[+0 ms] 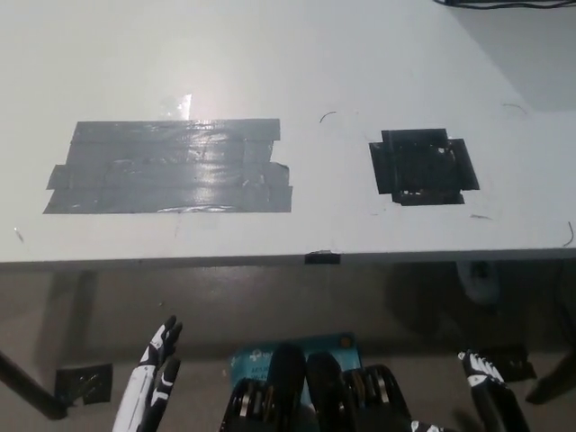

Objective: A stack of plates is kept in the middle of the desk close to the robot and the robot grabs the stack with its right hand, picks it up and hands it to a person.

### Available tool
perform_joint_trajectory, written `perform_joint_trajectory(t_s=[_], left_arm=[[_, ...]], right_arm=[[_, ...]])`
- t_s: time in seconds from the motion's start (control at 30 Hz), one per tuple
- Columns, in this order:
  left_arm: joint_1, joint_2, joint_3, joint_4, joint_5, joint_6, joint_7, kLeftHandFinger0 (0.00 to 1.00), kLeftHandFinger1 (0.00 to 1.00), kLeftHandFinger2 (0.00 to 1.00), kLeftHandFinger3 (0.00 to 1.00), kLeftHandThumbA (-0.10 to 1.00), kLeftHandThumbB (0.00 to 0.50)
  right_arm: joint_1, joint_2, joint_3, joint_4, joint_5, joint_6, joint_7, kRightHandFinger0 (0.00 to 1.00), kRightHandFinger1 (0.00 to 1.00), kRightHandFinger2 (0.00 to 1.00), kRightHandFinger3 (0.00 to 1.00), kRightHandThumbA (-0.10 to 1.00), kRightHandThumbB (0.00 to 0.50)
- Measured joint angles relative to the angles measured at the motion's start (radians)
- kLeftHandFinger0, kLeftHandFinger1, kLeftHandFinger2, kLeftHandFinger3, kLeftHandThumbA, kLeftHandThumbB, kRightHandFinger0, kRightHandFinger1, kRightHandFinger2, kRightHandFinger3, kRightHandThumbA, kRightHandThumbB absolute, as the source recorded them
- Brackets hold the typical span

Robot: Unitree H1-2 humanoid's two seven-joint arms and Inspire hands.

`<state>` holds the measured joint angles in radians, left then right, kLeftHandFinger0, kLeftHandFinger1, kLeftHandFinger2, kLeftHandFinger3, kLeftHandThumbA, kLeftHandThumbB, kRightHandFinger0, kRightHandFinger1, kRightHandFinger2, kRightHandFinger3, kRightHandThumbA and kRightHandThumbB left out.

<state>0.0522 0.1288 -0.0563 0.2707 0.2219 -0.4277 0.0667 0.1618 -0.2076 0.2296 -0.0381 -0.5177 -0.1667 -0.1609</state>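
Black right hand [490, 391] poking in at the very bottom right, lower than the near edge of the desk [360, 54] and well off its top, mostly cut off by the frame. Can't tell how open or closed, too little showing, and nothing visibly in its grasp. White left hand [153, 378] resting at the lower left, also below the near edge, pointing up toward the desk, fingers loosely spread and holding nothing. No telling where the stack of plates sits from this view, so not going to guess. On the desk top: a big patch of gray tape [171, 166] made of overlapping strips, left of the middle and closer to the near edge than the far one, with a bit of glare at its top. A smaller square-ish patch of black tape [423, 166] toward the right side, well apart from the gray one, about level with it. Tiny black tab [322, 258] stuck right on the near edge, roughly between the two patches. Dark cable [504, 4] just peeking in along the far edge near the right corner. Down on the floor, a blue thing [247, 360] at the bottom middle and a scrap of dark tape [83, 382] just left of the white hand.
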Motion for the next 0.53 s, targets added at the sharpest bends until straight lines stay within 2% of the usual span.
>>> perform_joint_trajectory(t_s=[0.33, 0.4, 0.53], left_arm=[[-0.016, -0.001, -0.002, 0.0, -0.015, 0.0, 0.001, 1.0, 1.0, 1.0, 1.0, 1.0, 0.404], [-0.017, 0.001, -0.002, 0.0, -0.017, 0.0, 0.001, 1.0, 1.0, 1.0, 1.0, 1.0, 0.422], [-0.018, 0.003, -0.002, 0.0, -0.018, 0.0, 0.001, 1.0, 1.0, 1.0, 1.0, 1.0, 0.42]], right_arm=[[-0.028, 0.0, -0.01, 0.003, 0.068, -0.01, 0.027, 1.0, 1.0, 1.0, 1.0, 1.0, 0.439], [-0.03, -0.001, -0.009, 0.009, 0.07, -0.012, 0.032, 1.0, 1.0, 1.0, 1.0, 1.0, 0.436], [-0.034, -0.001, -0.009, 0.017, 0.071, -0.016, 0.036, 1.0, 1.0, 1.0, 1.0, 1.0, 0.435]])
